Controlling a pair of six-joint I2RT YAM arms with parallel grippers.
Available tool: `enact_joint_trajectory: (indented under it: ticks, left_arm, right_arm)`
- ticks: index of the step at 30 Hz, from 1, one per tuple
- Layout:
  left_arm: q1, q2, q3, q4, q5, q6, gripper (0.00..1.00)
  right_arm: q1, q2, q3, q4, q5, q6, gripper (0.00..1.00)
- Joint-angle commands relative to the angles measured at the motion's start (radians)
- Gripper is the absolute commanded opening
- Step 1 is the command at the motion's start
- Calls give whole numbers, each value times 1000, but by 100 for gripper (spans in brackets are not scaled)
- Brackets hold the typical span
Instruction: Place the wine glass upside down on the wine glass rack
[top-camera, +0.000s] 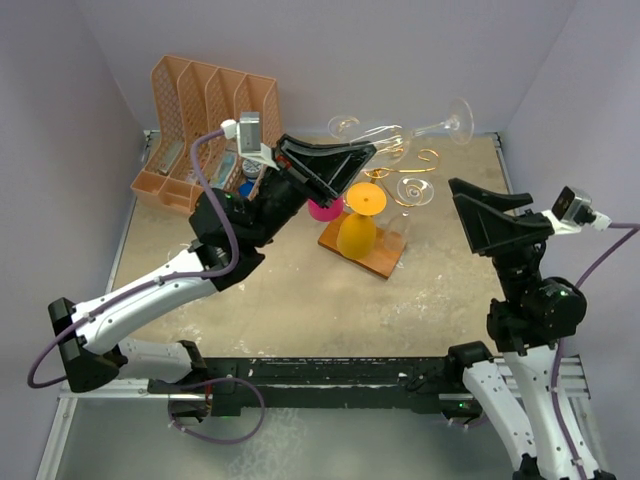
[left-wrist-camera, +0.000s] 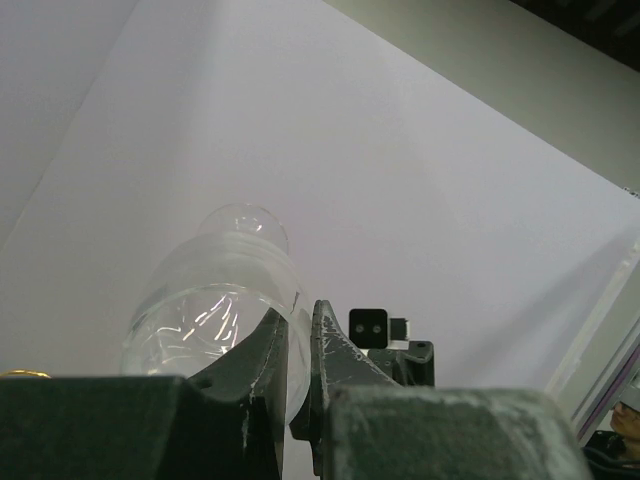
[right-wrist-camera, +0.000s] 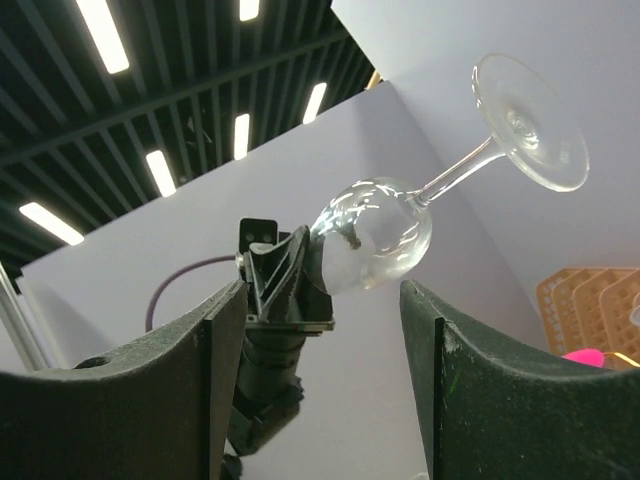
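Left claw (top-camera: 358, 155) clenched on the wine glass (top-camera: 400, 129) by its bowl, aloft just beyond the wine glass rack (top-camera: 413, 189); long axis near level, foot pointing right, so it wants tipping bowl-down; right claw (top-camera: 488, 205) released, well apart.

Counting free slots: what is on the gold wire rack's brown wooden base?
An orange wine glass is upside down over the brown wooden base, among gold spiral wire arms. A pink object behind is mostly covered by the left gripper holding the clear wine glass.
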Motion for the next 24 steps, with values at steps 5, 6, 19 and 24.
enact_joint_trajectory:
  ticks: [5,6,19,24]
  left_arm:
    - [-29,51,81,212,32,-63,0]
    - [-31,57,82,222,34,-71,0]
    - [-67,129,122,242,42,-116,0]
    - [-75,152,138,228,54,-126,0]
  right_arm:
    - [-1,101,51,113,60,219,62]
    - [-1,112,53,127,67,228,61]
    - [-1,190,49,327,147,280,56]
    - [-1,203,43,352,174,271,49]
